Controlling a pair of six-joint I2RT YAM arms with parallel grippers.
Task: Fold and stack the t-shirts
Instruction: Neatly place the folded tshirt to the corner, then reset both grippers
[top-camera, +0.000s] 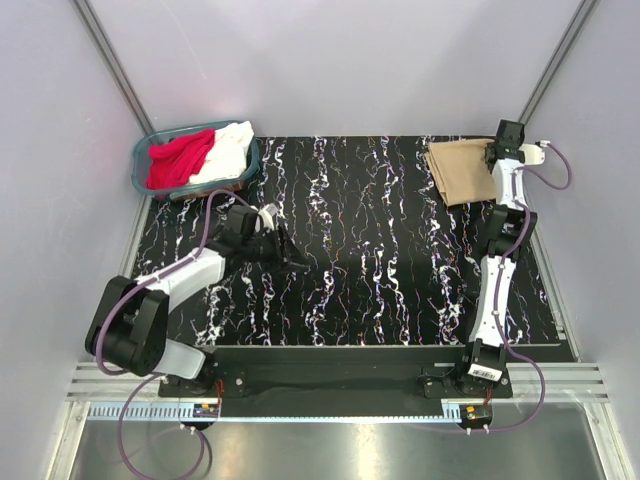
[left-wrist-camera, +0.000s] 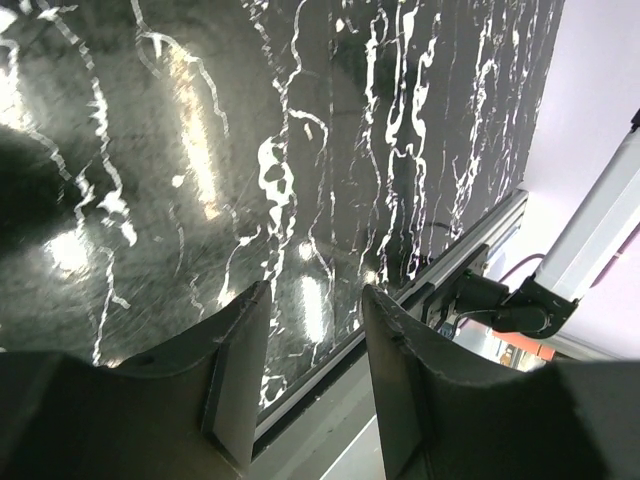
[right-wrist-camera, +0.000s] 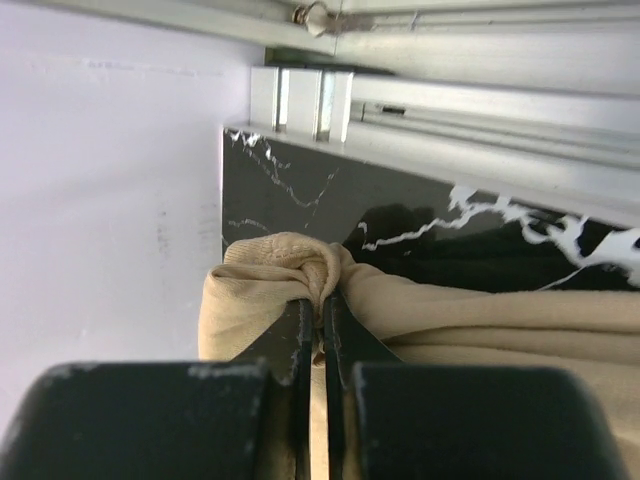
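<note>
The tan-beige t-shirt (top-camera: 461, 170) lies folded at the far right corner of the black marbled table (top-camera: 380, 260). My right gripper (top-camera: 497, 160) is shut on a bunched edge of it; the pinched fold shows in the right wrist view (right-wrist-camera: 300, 270). The red t-shirt (top-camera: 178, 158) and the white t-shirt (top-camera: 226, 152) lie crumpled in the teal basket (top-camera: 144, 152) at the far left. My left gripper (top-camera: 288, 246) is open and empty, low over the table's left middle. In the left wrist view its fingers (left-wrist-camera: 240, 370) frame bare table (left-wrist-camera: 200, 150).
The table's aluminium frame rail (top-camera: 330, 380) runs along the near edge. Grey enclosure walls stand at the back and sides. The right arm's cable (top-camera: 560, 170) loops beside the tan shirt near the right wall.
</note>
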